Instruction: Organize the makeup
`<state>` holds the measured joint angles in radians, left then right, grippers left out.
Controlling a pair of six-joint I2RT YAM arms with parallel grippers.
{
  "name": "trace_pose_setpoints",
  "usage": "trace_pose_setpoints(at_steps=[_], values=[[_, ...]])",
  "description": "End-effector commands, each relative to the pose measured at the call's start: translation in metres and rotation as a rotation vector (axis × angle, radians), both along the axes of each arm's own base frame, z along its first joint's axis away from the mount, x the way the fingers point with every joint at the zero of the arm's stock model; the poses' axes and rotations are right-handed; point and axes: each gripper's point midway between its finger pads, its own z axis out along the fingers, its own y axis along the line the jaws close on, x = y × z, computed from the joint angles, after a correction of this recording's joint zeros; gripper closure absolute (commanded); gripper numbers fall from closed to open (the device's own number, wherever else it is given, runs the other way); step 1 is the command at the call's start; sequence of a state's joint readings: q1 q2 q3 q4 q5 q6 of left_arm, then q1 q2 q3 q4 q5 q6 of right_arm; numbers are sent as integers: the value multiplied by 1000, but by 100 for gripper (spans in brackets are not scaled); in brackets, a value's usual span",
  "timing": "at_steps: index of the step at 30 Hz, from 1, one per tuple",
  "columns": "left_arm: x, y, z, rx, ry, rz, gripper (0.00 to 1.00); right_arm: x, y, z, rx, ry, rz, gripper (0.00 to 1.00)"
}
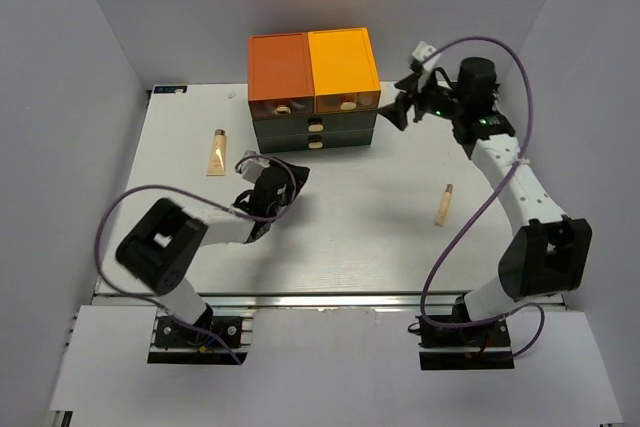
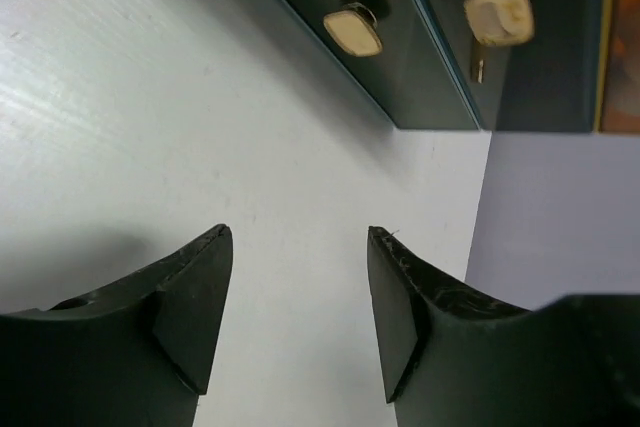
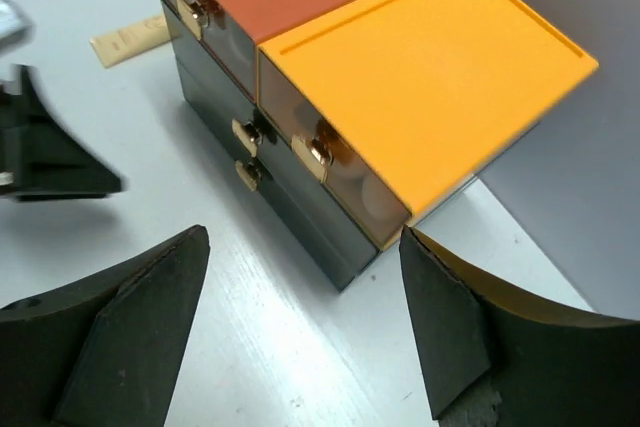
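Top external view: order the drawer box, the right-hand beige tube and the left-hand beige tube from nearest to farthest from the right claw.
From the right claw:
1. Drawer box, just to its left, at the back.
2. Right-hand beige tube, closer to the arm bases, right side.
3. Left-hand beige tube, far over on the left side.

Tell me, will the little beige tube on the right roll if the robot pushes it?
Probably not: the beige tube looks flat and wide at one end, lying flat on the table. It seems small, so likely light and easy to skid.
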<state>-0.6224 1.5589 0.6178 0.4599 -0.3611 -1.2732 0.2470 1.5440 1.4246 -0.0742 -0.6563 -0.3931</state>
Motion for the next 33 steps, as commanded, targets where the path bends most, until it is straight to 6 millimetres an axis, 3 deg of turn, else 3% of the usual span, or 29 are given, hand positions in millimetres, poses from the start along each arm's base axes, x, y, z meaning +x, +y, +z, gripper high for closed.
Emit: trace_pose_setpoints(at_steps=[1, 3, 5, 6, 9, 14, 20, 24, 29, 33], values=[[42, -19, 18, -146, -82, 47, 33, -56, -2, -28, 132, 231, 187, 19], [61, -28, 25, -206, -113, 65, 32, -59, -9, -25, 148, 181, 172, 19], [74, -30, 8, -227, -101, 97, 31, -68, -14, -30, 149, 184, 167, 19], [81, -33, 10, -263, -105, 114, 31, -72, -16, -27, 152, 178, 163, 19], [92, -33, -3, -291, -108, 153, 30, -74, -19, -37, 164, 207, 136, 19], [110, -33, -19, -300, -89, 183, 30, -69, -25, -30, 185, 180, 103, 19], [133, -35, -20, -338, -119, 228, 30, -69, -26, -28, 194, 187, 100, 19], [144, -38, -17, -365, -128, 242, 31, -70, -29, -31, 194, 193, 93, 19], [151, -38, -29, -349, -95, 265, 32, -70, -33, -33, 194, 197, 77, 19], [152, -38, -33, -363, -86, 274, 43, -70, -36, -31, 195, 194, 70, 19]])
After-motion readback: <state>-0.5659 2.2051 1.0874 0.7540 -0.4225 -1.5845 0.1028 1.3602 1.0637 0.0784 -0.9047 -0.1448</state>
